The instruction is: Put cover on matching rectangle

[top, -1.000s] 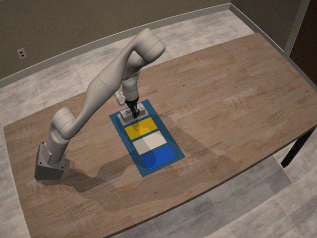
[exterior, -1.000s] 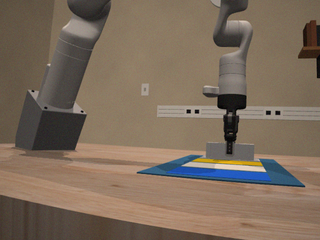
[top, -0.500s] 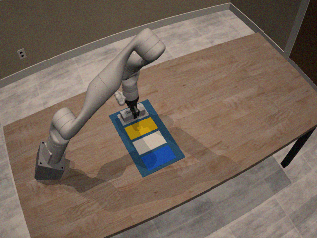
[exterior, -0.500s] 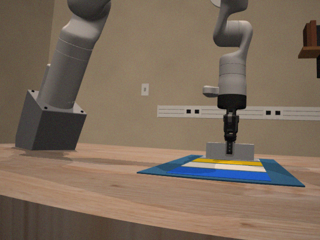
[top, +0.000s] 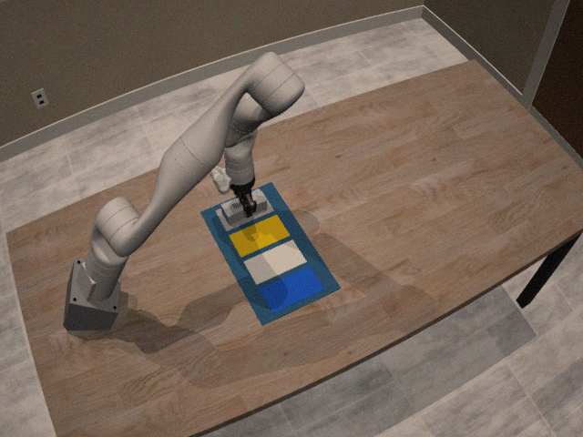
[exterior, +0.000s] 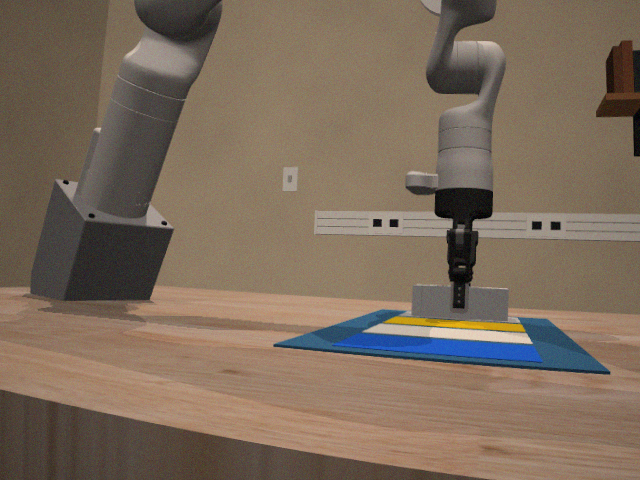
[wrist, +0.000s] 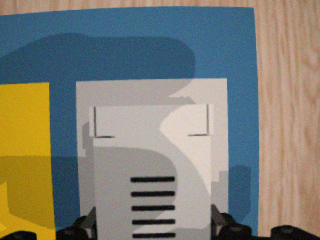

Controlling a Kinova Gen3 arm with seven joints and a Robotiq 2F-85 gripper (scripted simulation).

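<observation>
The grey box-shaped cover (top: 233, 209) (exterior: 488, 303) (wrist: 150, 150) stands open side down on a light grey pad (top: 225, 222) (wrist: 216, 100) at the far end of the dark blue mat (top: 324, 279) (exterior: 320, 338) (wrist: 150, 40). My gripper (top: 247, 209) (exterior: 459, 297) (wrist: 154, 224) reaches straight down and is shut on the cover across its width, near its middle. The yellow rectangle (top: 272, 230) (exterior: 454, 324) (wrist: 25, 140) lies right beside the pad. The white rectangle (top: 284, 258) (exterior: 465, 333) follows it, then the blue rectangle (top: 299, 284) (exterior: 439, 347).
The arm's grey base (top: 89, 310) (exterior: 93, 253) stands on the wooden table (top: 424, 164) to the left of the mat. A wall shelf (exterior: 620, 100) hangs at the far right, well away.
</observation>
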